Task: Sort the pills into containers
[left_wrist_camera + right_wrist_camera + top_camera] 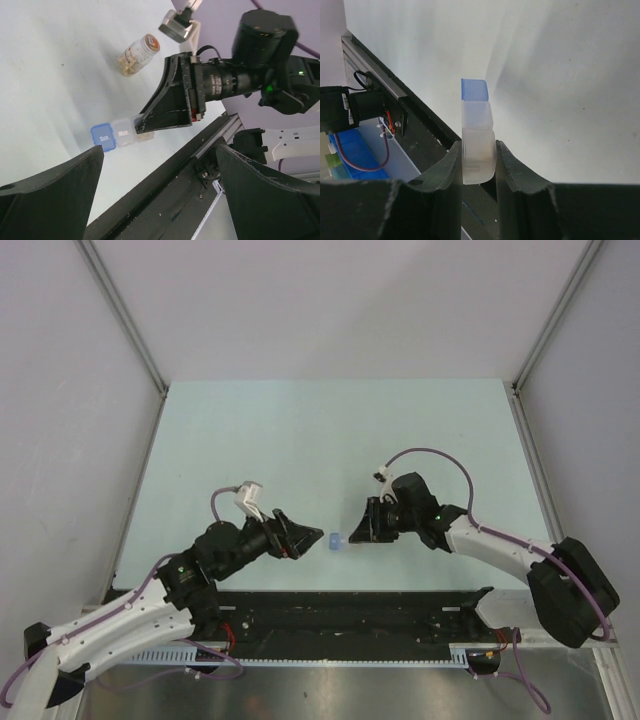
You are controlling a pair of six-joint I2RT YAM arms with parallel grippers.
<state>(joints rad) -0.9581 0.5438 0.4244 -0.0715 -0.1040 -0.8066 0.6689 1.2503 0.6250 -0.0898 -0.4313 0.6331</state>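
A small strip of day compartments (114,134), one with a blue lid marked "Sun." and the others clear, is held above the near middle of the table (336,539). My right gripper (479,165) is shut on the strip's clear end (477,150); the blue end (475,90) sticks out beyond the fingers. It also shows in the left wrist view (145,127). A stubby clear jar (137,56) stands upright beyond it, with orange-tan pills (127,66) inside. My left gripper (160,200) is open and empty, pointing at the strip from the left (305,538).
A black rail (350,615) runs along the table's near edge, right under both grippers (190,165). A blue box (355,150) lies below that edge. White walls and metal posts (125,325) close in the table.
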